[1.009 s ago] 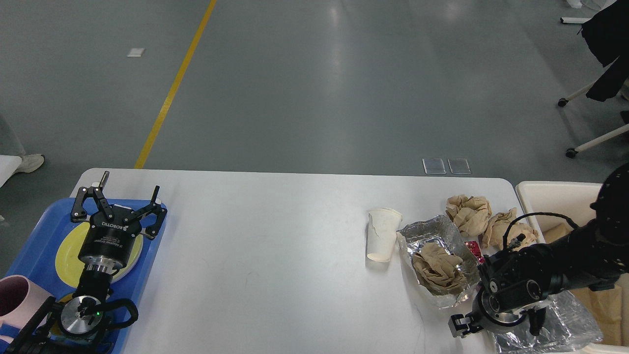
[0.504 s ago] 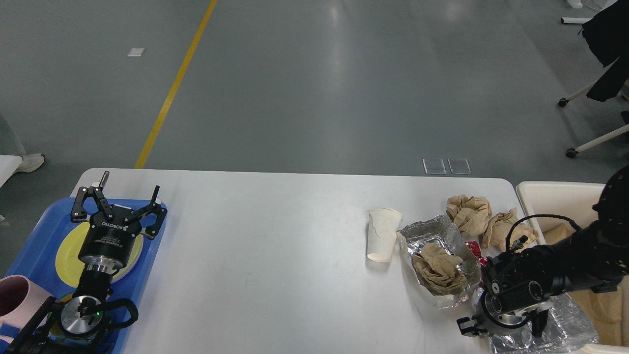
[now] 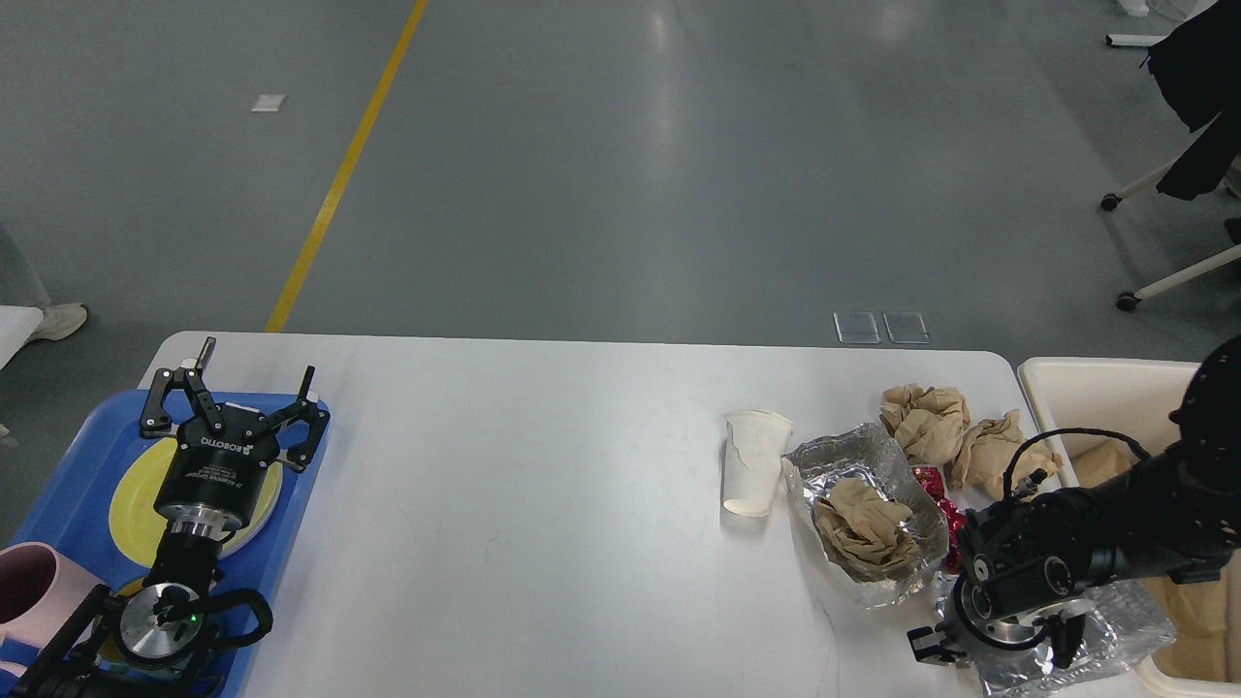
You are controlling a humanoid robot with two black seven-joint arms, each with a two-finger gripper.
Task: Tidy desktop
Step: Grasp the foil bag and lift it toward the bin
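Table (image 3: pixel 543 504), white, rounded corners: fills lower frame, the desktop to be tidied. Wide bare stretch mid-table; clutter at right end only.

Blue tray (image 3: pixel 291 543), on the table's left end: holds yellow plate (image 3: pixel 131 504); pink mug (image 3: pixel 29 591) at near-left corner.

Cream bin (image 3: pixel 1086 388), just off the table's right edge: brown paper inside.

Right arm, right gripper (image 3: pixel 989 645) low at near-right corner, over crumpled foil sheet (image 3: pixel 1115 630) that overhangs table edge toward bin. Change vs. a second ago: gripper has shifted right, toward the bin, foil's right edge slightly left, away from it. Fingers seen end-on, dark; can't tell if clamped on foil. Judgement: foil is being gripped at the table, so first item prob. mid-disposal.

Left gripper (image 3: pixel 233 407), above tray and plate: unchanged, fingers spread wide, holding nothing.

Foil tray (image 3: pixel 873 456), right of centre: brown paper wad (image 3: pixel 863 528) inside. Two more brown wads (image 3: pixel 926 417) behind it, near far-right corner.

Paper cup (image 3: pixel 754 463), white, lying on its side, just left of foil tray.

Red wrapper (image 3: pixel 933 480), small, between foil tray and wads.

Room: short path table-to-bin, but foil tray sits close to right arm; sweep risk. Left side free.
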